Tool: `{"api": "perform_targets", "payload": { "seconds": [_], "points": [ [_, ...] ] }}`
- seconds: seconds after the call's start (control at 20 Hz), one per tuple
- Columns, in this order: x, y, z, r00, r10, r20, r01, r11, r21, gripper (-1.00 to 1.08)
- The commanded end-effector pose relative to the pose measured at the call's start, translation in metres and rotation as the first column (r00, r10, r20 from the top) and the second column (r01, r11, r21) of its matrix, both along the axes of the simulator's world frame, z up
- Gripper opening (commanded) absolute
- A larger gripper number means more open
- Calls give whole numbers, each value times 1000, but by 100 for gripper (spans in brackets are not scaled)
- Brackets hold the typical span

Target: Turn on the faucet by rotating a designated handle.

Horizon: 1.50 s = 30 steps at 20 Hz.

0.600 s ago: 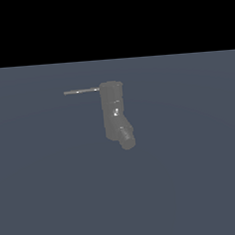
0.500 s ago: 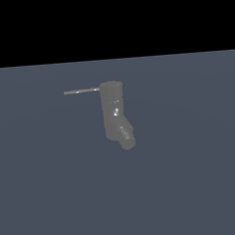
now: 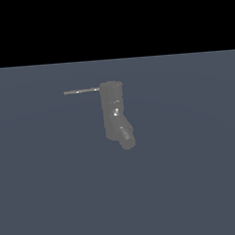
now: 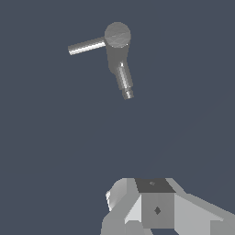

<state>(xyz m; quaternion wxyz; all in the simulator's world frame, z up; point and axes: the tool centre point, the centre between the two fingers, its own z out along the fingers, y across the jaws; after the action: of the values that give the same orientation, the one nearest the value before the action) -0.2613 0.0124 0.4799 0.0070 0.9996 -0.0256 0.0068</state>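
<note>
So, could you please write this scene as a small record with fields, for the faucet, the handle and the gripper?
faucet: dark grey upright cylinder, angled spout at its lower end
handle: thin light-grey rod, projecting from the faucet top toward the exterior view's left
gripper: partly visible in wrist view, apart from the faucet, touching nothing; open or shut unclear
surface: plain dark grey-blue floor

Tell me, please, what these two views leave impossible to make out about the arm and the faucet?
- Gripper: the wrist view's lower edge cuts it off, so fingertips and opening are unseen; the exterior view shows no arm.
- Faucet: its base mounting is too small and dim to see in either view.
- Handle: any on-position mark is too small.
</note>
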Motion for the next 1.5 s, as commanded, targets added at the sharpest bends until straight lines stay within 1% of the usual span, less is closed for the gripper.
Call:
{"api": "perform_targets", "payload": {
  "seconds": [0.0, 0.35, 0.7, 1.05, 1.45],
  "points": [
    [3, 6, -6, 1000, -26, 0, 26, 1000, 1, -100],
    [19, 32, -30, 991, -137, -1, 137, 991, 3, -100],
    [43, 63, -61, 961, -277, -3, 277, 961, 7, -100],
    [72, 90, -93, 911, -413, -5, 413, 911, 10, -100],
    [110, 116, -128, 832, -554, -9, 554, 832, 15, -100]
  ]
}}
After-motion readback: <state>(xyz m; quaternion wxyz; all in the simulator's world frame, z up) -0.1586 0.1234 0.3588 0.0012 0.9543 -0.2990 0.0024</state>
